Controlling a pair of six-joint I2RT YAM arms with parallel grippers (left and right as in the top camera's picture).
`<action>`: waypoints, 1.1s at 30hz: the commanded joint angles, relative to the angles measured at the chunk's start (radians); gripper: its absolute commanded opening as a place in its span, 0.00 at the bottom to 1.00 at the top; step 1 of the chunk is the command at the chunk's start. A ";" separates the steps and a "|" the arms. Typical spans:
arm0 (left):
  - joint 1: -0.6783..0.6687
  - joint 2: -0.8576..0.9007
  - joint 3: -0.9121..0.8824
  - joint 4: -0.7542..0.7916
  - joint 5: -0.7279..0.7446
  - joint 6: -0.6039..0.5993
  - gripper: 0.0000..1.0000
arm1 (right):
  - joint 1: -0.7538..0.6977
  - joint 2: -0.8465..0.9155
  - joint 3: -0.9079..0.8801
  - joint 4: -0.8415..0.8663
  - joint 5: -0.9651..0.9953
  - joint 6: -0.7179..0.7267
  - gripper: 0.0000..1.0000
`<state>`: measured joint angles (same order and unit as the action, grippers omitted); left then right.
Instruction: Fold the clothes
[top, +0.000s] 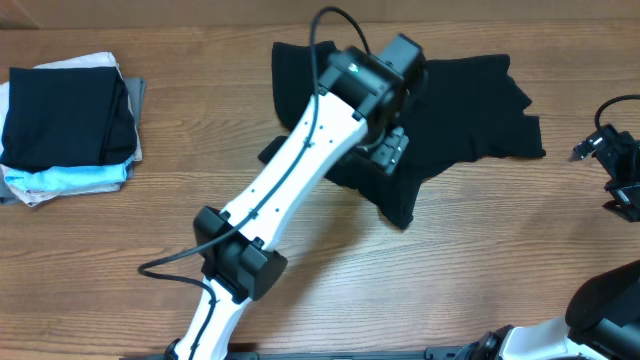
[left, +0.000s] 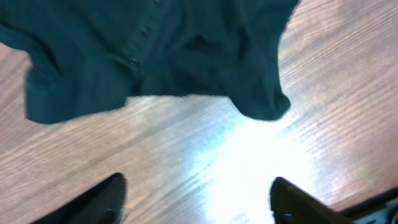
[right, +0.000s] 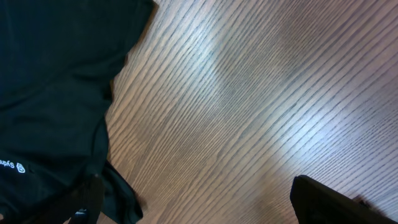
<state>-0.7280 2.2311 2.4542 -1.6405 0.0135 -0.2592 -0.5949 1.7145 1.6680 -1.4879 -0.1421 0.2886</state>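
progress: no fold yet | black T-shirt (top: 470, 110) rumpled, far-centre of counter (top: 450, 260) | left claw (left: 198, 182) open, empty, over shirt | right claw (right: 196, 186) open, empty | todo: flatten, fold

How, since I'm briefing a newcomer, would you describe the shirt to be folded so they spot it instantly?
On the wooden table, look at the far side's middle, under the left arm. There lies the black T-shirt, loose and crumpled. The other black garment sits folded atop the stack at the left end.
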 joint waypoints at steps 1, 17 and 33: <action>-0.034 0.008 -0.042 -0.004 -0.003 -0.081 0.74 | -0.001 -0.019 0.016 0.003 0.000 0.003 1.00; -0.120 0.035 -0.491 0.424 0.213 -0.184 0.81 | -0.001 -0.019 0.016 0.003 0.000 0.003 1.00; -0.138 0.037 -0.585 0.586 0.163 -0.227 0.69 | -0.001 -0.019 0.016 0.003 0.000 0.003 1.00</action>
<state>-0.8516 2.2612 1.8740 -1.0561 0.2047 -0.4698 -0.5949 1.7145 1.6680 -1.4876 -0.1421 0.2886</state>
